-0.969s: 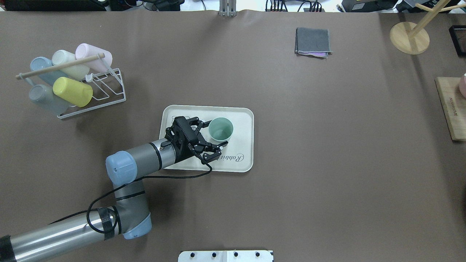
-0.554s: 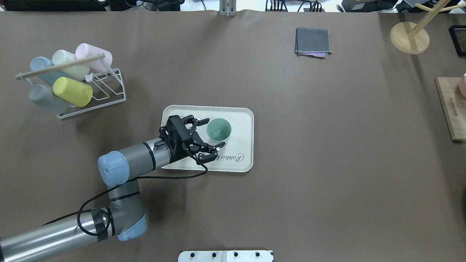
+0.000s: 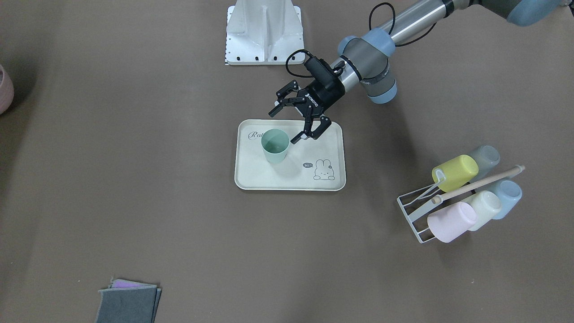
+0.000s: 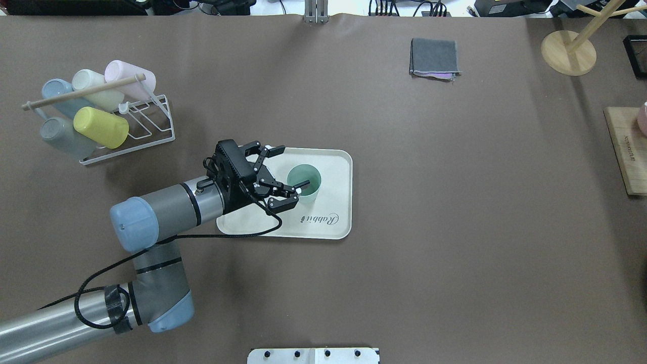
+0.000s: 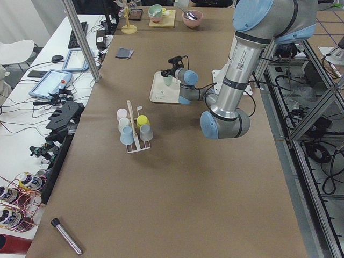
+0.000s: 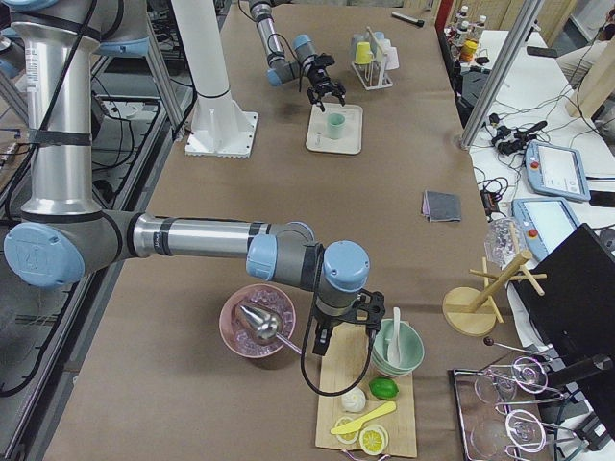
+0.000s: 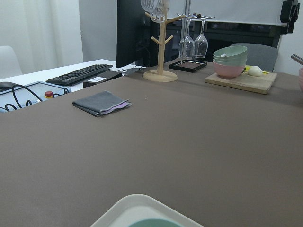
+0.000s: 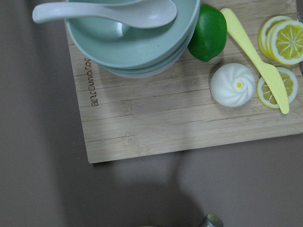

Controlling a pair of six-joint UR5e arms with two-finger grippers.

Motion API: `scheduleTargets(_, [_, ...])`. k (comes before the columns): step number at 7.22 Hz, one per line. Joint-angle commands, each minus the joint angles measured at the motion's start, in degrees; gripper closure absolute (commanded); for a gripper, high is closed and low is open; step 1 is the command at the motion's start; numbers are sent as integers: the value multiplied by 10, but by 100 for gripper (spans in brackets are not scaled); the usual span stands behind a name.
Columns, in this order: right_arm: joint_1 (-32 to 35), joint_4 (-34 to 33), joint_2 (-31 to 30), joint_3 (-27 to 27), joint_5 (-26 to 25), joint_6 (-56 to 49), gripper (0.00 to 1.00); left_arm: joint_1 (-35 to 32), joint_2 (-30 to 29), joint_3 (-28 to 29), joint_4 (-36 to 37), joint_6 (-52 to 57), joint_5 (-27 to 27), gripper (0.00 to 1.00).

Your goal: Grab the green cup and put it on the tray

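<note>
The green cup (image 4: 311, 177) stands upright on the cream tray (image 4: 333, 167), free of any grip. It also shows in the front view (image 3: 274, 146) on the tray (image 3: 269, 177). My left gripper (image 4: 290, 167) is open and empty, raised over the tray's near-left part, beside the cup; the front view (image 3: 283, 127) shows it clear of the cup. The left wrist view shows the tray's rim (image 7: 142, 205) and a sliver of the cup (image 7: 149, 223), with the table beyond. My right gripper (image 6: 344, 331) hangs over a cutting board far away; it is open and empty.
A wire rack with several pastel cups (image 4: 101, 119) stands left of the tray. A folded grey cloth (image 4: 434, 58) lies at the far right-centre. A wooden stand base (image 4: 568, 53) and the cutting board (image 4: 627, 151) with stacked bowls (image 8: 132, 38) are at the right edge.
My left gripper, open throughout, has risen, away from the cup. The cup has stayed upright on the tray.
</note>
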Motion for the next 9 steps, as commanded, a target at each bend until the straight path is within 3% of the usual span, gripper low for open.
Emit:
scheduleTargets(1, [0,0,1,0,1,4,0,-65,-3,-100,253,3,-2,2])
scheduleTargets(3, [0,0,5,3,2,4,0,-125,-21,-107,400,7,-3,2])
scheduleTargets(4, [0,0,5,3,2,4,0,-170,-45,-115,516,7,-10,2])
scheduleTargets(5, [0,0,5,3,3,4,0,-236,-54,-114,608,6,-44,2])
scheduleTargets(7, [-3,0,6,8,4,5,0,-413,-46,-55,706,4,-274,2])
scheduleTargets(8, [-6,1,7,8,4,5,0,-480,-7,-16,706,4,-378,2])
scheduleTargets(9, [-8,14,10,4,4,6,0,-525,34,18,705,7,-446,2])
